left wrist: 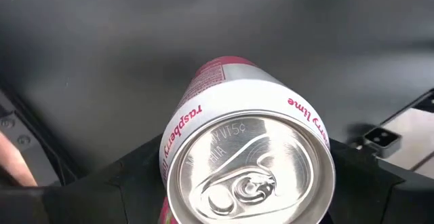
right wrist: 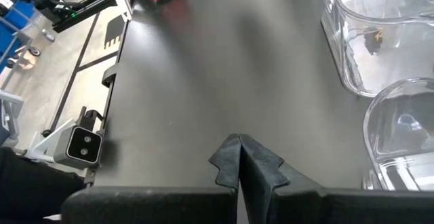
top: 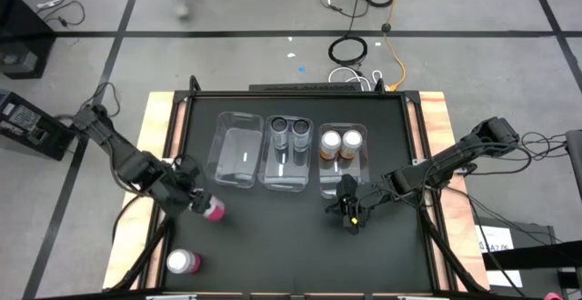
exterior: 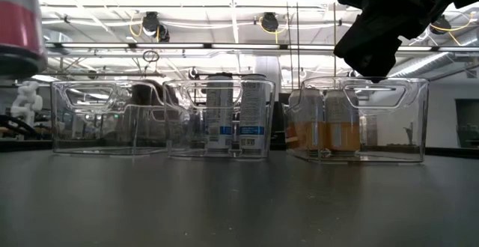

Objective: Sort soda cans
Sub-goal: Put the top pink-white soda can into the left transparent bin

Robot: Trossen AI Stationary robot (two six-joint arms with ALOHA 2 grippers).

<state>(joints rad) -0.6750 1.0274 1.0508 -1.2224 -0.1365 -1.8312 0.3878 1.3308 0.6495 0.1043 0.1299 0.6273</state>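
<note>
My left gripper [top: 202, 204] is at the table's left and holds a pink soda can [top: 215, 211], whose silver top [left wrist: 247, 173] fills the left wrist view. The low view shows that can [exterior: 18, 22] high above the table. A second pink can [top: 183, 262] stands upright near the table's front left corner. Two dark cans [top: 289, 135] stand in the middle clear bin and two orange cans [top: 340, 143] in the right one. My right gripper [top: 351, 216] hangs shut in front of the right bin, touching nothing; its fingertips [right wrist: 240, 157] meet above the bare table. My left gripper pinches the pink can between its two fingers [left wrist: 125, 183], one on either side of the can's wall [left wrist: 178, 125] close under the top rim. The fingers come from above, slanting down. The can is lifted clear of the table, and its bottom [exterior: 16, 61] hangs in the air.
Three clear plastic bins stand in a row at the far middle; the left one [top: 236, 151] holds no cans. A wide stretch of dark table [top: 273, 245] lies in front of the bins. A small camera box [right wrist: 81, 144] sits at the table's near edge.
</note>
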